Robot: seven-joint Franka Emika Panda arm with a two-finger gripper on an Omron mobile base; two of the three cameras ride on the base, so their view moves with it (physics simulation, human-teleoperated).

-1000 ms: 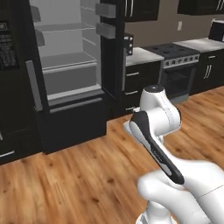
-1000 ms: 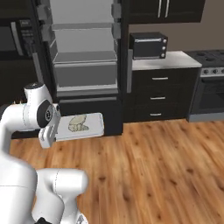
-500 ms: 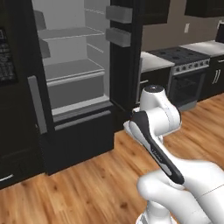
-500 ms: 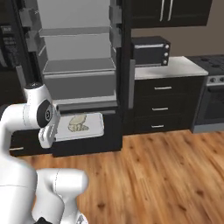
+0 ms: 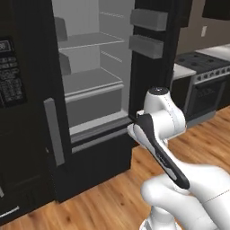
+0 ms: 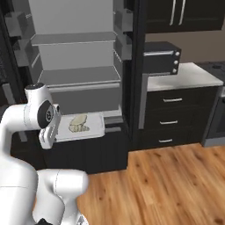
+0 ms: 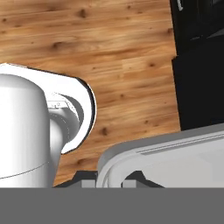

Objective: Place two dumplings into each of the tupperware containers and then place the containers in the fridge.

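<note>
No legible text or labels.

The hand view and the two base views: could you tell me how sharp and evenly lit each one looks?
Hand view: crisp wood grain, flat light, container rim cropped. Right base view: soft, dumplings blur into one lump. Left base view: fridge interior evenly pale, no glare, black fronts lose detail.

Level tupperware container (image 6: 83, 127) with dumplings (image 6: 78, 124) before open fridge (image 6: 74, 66).
</note>
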